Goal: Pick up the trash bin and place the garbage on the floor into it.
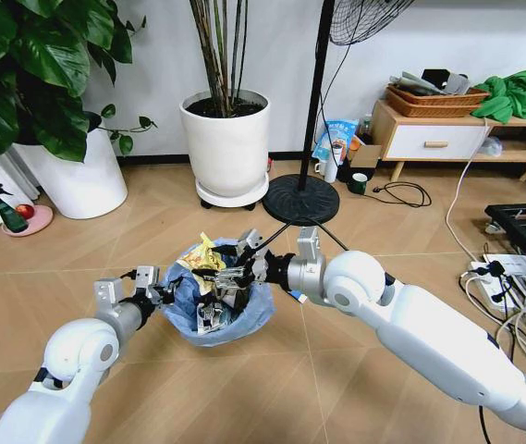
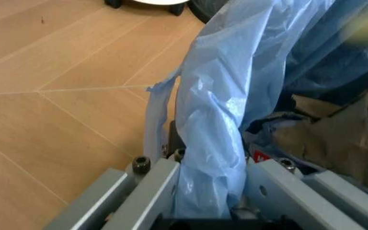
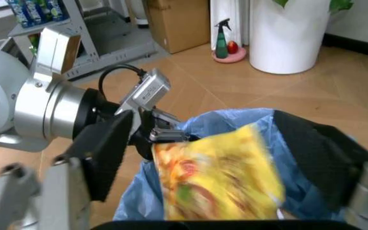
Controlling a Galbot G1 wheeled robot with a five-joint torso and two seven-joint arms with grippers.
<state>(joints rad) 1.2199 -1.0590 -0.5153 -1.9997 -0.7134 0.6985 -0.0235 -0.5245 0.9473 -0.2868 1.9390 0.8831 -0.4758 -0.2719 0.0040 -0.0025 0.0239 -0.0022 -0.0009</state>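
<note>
The trash bin stood upright on the floor, mouth upward, between both arms. The left gripper was clamped on its bag-lined rim (blue liner pinched between the fingers). The right gripper hung over the mouth, jaws spread wide, with the yellow wrapper between them. A blue-and-white packet lay on the floor just right of the bin; a fan base stood behind.

Bright, even indoor light leaves only soft shadows on the floor, while the yellow wrapper smears with motion blur and close metal parts look unfocused.
</note>
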